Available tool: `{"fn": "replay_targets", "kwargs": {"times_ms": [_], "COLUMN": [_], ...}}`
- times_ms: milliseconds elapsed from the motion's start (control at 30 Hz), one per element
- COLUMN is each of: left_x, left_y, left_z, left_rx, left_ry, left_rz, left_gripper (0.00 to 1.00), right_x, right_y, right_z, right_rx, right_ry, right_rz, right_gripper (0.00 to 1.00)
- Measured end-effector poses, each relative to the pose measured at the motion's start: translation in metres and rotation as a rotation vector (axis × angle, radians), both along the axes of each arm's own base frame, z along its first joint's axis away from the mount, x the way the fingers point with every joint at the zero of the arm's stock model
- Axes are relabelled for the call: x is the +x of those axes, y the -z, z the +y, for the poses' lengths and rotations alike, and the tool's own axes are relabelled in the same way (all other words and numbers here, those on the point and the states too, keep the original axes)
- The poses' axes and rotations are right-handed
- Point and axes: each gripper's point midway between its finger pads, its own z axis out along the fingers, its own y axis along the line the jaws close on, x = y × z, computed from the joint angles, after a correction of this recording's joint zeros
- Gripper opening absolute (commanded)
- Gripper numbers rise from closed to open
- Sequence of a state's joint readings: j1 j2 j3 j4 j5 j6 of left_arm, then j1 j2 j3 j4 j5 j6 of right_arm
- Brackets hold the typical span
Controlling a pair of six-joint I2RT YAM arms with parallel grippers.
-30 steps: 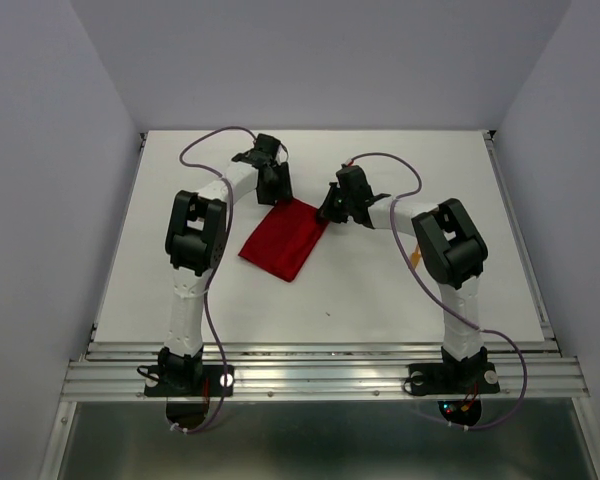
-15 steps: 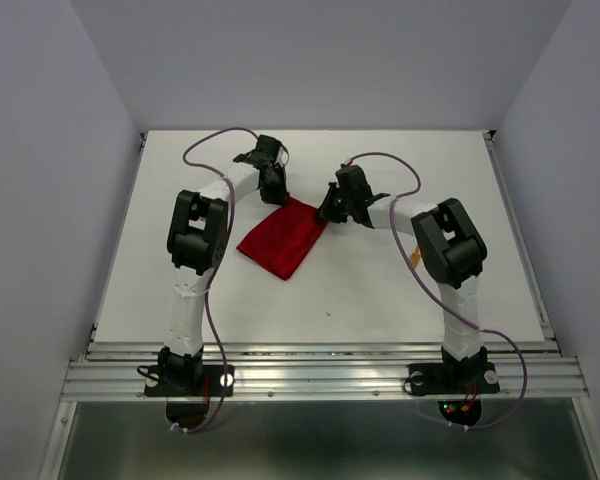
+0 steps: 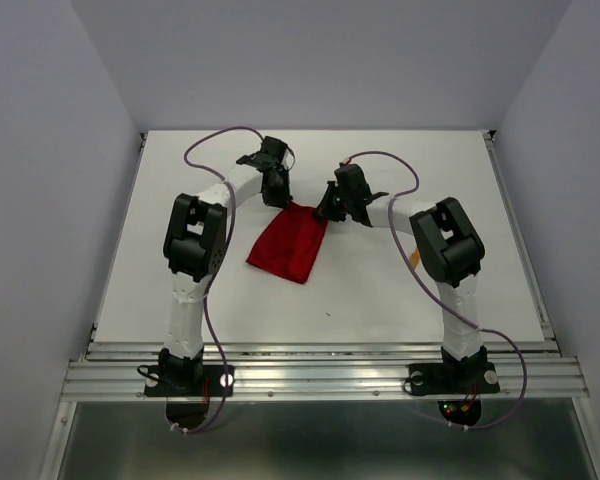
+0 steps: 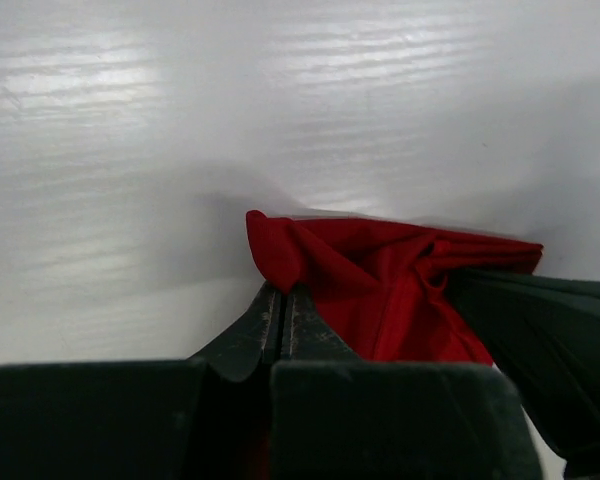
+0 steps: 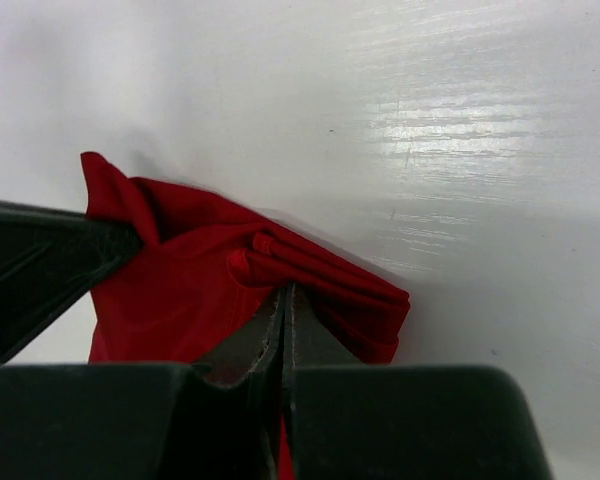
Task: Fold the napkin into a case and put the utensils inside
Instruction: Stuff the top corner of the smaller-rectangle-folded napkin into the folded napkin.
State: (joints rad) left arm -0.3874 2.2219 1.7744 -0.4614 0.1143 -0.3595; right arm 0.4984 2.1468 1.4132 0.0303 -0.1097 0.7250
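Now, left gripper (image 4: 281,305) clamped on a corner of the bright red cloth napkin (image 3: 288,246), right gripper (image 5: 283,300) pinching the next corner.

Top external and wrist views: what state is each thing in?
napkin, folded over, far corners bunched, rest flat on the table.
left end effector, shut on one napkin corner.
right end effector, shut on the other napkin corner.
utensil, orange sliver, mostly hidden by right arm.
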Motion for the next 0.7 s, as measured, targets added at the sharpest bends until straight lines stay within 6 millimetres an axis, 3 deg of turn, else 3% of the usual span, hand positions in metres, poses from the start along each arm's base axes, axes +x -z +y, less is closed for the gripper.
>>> {"fn": "replay_targets", "kwargs": {"times_ms": [267,467,700], "left_x": [-0.020,-0.031,-0.033], "left_y": [-0.032,-0.035,-0.038], "left_z": [-0.035,-0.051,-0.057], "left_rx": [-0.010,-0.012,-0.018], "left_ry": [0.072,0.099,0.082], "left_rz": [-0.056,-0.043,-0.028], "left_gripper": [0.00,0.00,0.00], "right_x": [0.000,0.000,0.000], "right_y": [0.000,0.000,0.000], "right_z": [0.000,0.000,0.000], "right_rx": [-0.006,-0.007,-0.007], "right_ry": [-0.006,-0.007,-0.006], "right_rz": [-0.004,-0.005,-0.005], "right_gripper": [0.01,0.02,0.01]}}
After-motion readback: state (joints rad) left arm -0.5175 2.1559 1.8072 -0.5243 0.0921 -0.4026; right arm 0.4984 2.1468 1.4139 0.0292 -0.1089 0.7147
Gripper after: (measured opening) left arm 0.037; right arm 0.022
